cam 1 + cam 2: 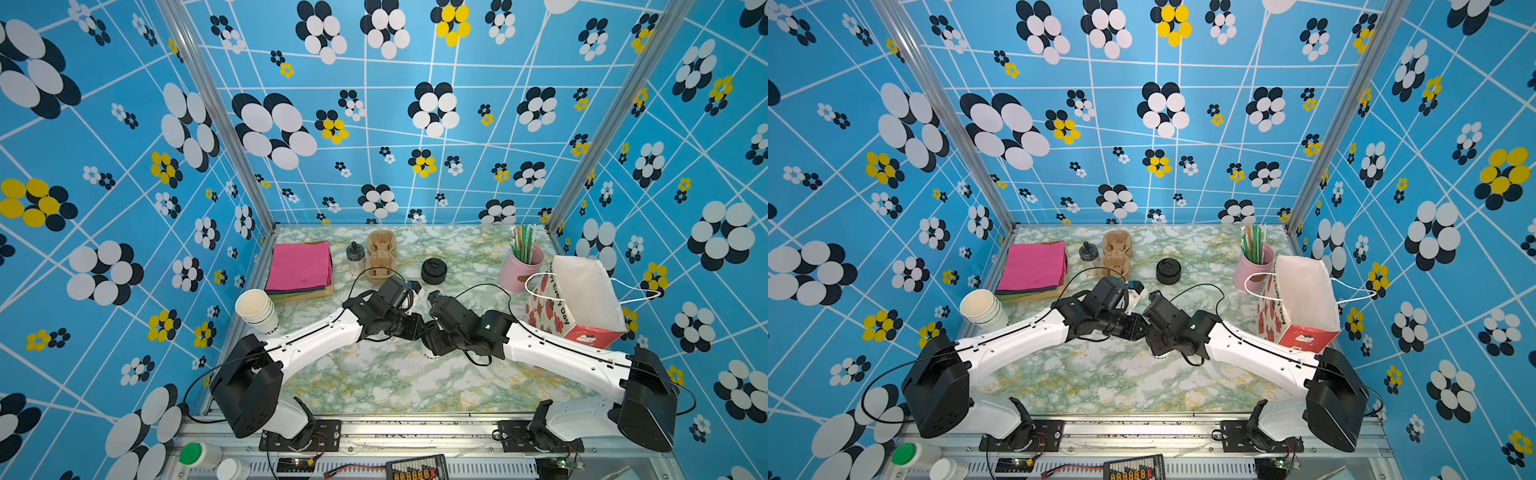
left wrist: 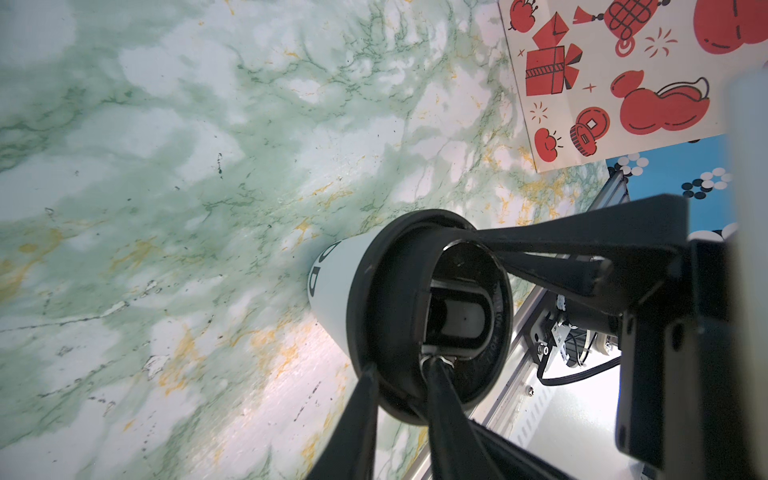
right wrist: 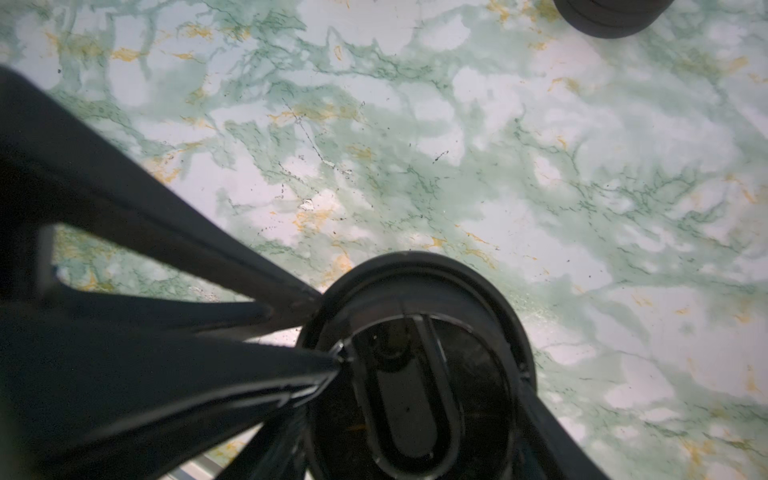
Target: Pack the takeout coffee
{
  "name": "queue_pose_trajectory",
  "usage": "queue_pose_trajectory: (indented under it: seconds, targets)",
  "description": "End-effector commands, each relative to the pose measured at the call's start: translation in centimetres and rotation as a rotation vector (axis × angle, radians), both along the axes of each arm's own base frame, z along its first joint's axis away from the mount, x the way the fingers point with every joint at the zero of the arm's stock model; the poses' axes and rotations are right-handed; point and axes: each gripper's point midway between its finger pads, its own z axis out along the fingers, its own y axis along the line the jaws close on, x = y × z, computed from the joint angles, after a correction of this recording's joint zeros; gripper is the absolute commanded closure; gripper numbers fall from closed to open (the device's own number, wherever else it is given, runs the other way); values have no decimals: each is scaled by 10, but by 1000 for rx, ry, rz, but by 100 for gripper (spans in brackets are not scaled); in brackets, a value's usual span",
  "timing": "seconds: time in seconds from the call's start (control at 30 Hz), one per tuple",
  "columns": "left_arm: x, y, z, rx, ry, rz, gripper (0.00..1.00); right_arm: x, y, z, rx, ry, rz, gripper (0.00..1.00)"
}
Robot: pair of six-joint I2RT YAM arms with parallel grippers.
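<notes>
Where the takeout coffee (image 2: pixel 332 286) stands: upright on the desk (image 1: pixel 374 374), near its middle, under both wrists; in both top views only its lettered foot shows.
Lid (image 2: pixel 374 299): black, on the cup, seemingly level.
Left jaws: nearly together, pinching the lid's rim, one fingertip (image 2: pixel 368 374) outside it and one inside.
Right jaws: wide apart, astride the lid from above, seemingly bearing on its sides.
Step in hand: likely seating the lid and taking hold of the cup.
Next move: calls for the right jaws to let go.
Around: pink pot of straws (image 1: pixel 524 266) just beside the bag; stack of black lids (image 1: pixel 433 271), cardboard carrier (image 1: pixel 380 255) and napkins (image 1: pixel 299 266) behind; lidless cups (image 1: pixel 255 309) at the left edge.
In the way: the two crowded wrists above the cup; the pot close by the bag's mouth.
</notes>
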Motion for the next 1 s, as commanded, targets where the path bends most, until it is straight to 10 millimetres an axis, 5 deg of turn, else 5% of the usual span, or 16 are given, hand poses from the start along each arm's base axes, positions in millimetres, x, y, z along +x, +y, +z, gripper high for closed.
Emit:
queue_pose_trajectory:
  seconds: [0.0, 0.97]
  targets:
    - [-20, 23, -36, 154, 88, -14, 76, -36, -56, -50, -236, 183, -41, 59]
    - [-25, 30, -46, 198, 98, -12, 77, -6, -30, -6, -132, 18, -4, 48]
